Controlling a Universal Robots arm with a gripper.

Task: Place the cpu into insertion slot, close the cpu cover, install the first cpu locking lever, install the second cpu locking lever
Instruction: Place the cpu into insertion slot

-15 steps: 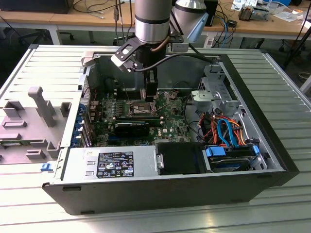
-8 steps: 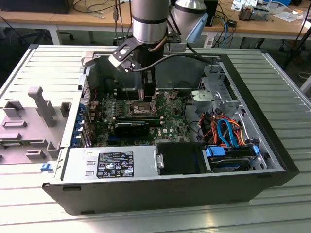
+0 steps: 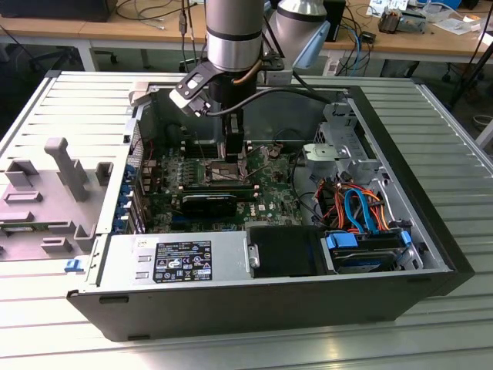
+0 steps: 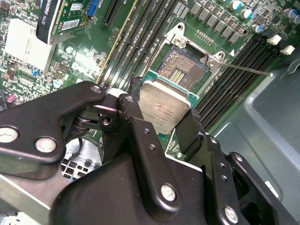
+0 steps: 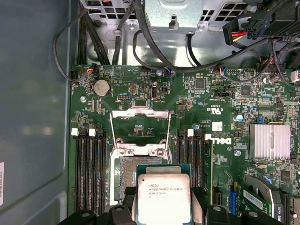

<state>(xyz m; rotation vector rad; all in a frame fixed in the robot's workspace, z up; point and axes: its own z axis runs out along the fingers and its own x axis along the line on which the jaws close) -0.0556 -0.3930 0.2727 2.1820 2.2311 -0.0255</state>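
My gripper [image 3: 233, 151] reaches down into an open computer case over the motherboard [image 3: 269, 202]. It is shut on the cpu [image 4: 164, 107], a flat silver square on a green carrier. The black fingers [image 4: 133, 105] press on two opposite edges of the chip. The cpu [image 5: 163, 197] hangs just above the bare insertion slot [image 4: 185, 65], partly overlapping it. Beyond the slot [image 5: 124, 171], the cpu cover [image 5: 139, 111] stands swung open. A thin locking lever [image 4: 248, 69] sticks out sideways from the socket corner.
Memory slots [image 5: 91, 168] flank the socket on both sides. A finned heatsink [image 5: 269, 140] and cable bundles [image 5: 154, 51] lie nearby. The power supply [image 3: 177, 262] and the drive cage with blue and orange cables [image 3: 362, 223] fill the case's near side. A grey fixture [image 3: 65, 166] sits outside at the exterior view's left.
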